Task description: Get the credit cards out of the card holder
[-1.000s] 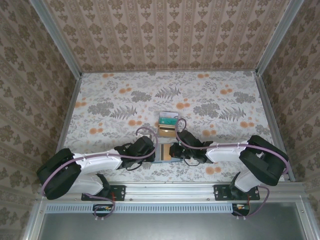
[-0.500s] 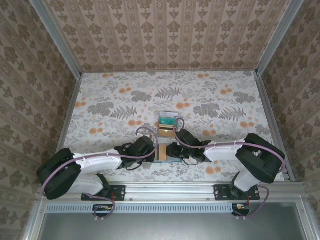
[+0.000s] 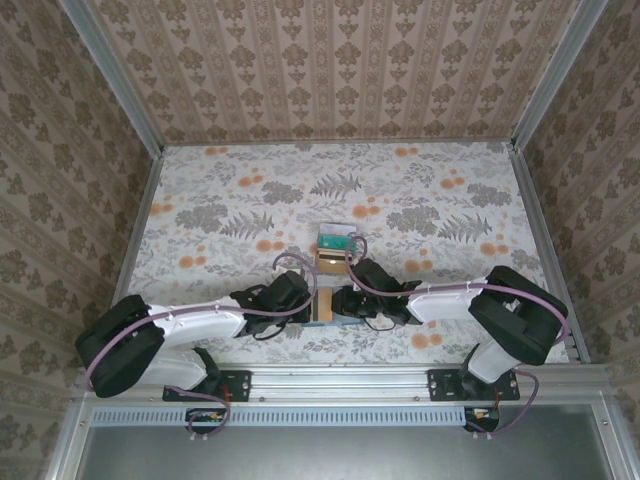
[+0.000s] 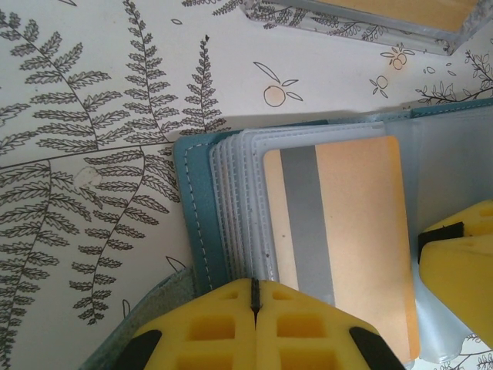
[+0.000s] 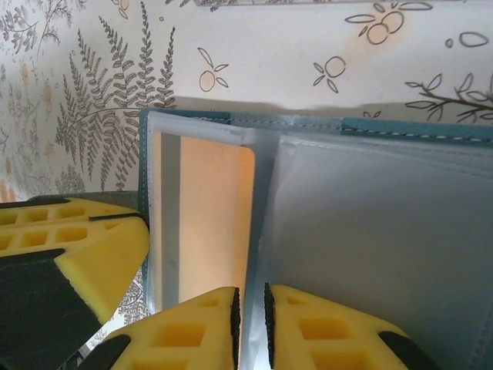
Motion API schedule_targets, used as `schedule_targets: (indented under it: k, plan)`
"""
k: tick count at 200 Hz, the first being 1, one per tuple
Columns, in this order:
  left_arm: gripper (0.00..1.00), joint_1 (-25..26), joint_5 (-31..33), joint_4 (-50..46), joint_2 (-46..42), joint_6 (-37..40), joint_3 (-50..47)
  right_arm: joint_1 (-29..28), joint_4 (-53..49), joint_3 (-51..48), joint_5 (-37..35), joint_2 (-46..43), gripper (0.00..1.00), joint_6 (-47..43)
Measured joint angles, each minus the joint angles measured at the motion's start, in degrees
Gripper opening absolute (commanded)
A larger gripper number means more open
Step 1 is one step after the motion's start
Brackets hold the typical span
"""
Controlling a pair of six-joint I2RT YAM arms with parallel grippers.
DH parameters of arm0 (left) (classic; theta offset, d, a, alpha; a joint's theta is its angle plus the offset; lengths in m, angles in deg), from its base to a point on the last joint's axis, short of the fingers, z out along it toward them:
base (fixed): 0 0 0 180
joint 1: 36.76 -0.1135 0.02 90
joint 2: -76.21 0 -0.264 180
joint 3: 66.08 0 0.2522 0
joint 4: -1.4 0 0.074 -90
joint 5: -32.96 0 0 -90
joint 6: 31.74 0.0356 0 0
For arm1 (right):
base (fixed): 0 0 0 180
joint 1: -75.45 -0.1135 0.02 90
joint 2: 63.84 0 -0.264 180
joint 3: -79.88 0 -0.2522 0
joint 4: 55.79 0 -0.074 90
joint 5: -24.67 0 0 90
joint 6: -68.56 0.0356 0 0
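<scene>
Card holder [image 3: 324, 306] lies open on the floral worktop [image 3: 230, 200], near the front edge, between the two hands. Teal cover faces down, clear sleeves face up.

Left hand [image 4: 254, 291]: yellow pads pressed together, no gap along the seam. They sit over the near edge of the holder's left panel, where the stacked sleeve edges fan out. Cannot tell whether a sleeve is pinched between the pads or they only rest on the edge. A curl of teal cover lifts just left of the pads.

Right hand [image 5: 250, 299]: pads almost together, a thin slit between them. The edge of one clear sleeve runs up into that slit at the centre crease, but the hand does not have it nipped. The right panel beside it shows grey-blue plastic; no card can be made out there.

Tan card [image 4: 339, 231] with a grey stripe sits inside the top sleeve of the left panel, square to it, a strip of its right edge still sticking out. In the right wrist view the same card glows orange through the sleeve, just left of the crease.

Cards in a clear box on the worktop, just beyond the holder: a whitish card farthest out, then a teal-green one, a second tan card [image 3: 332, 260] touching its near edge, between it and the holder.
</scene>
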Motion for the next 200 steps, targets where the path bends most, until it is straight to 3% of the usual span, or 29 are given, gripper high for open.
schedule_targets:
  k: [200]
  plan:
    - [0.0, 0.0, 0.0, -0.4, 0.3, 0.0, 0.3, -0.9, -3.3, 2.1, 0.0, 0.7, 0.21, -2.5]
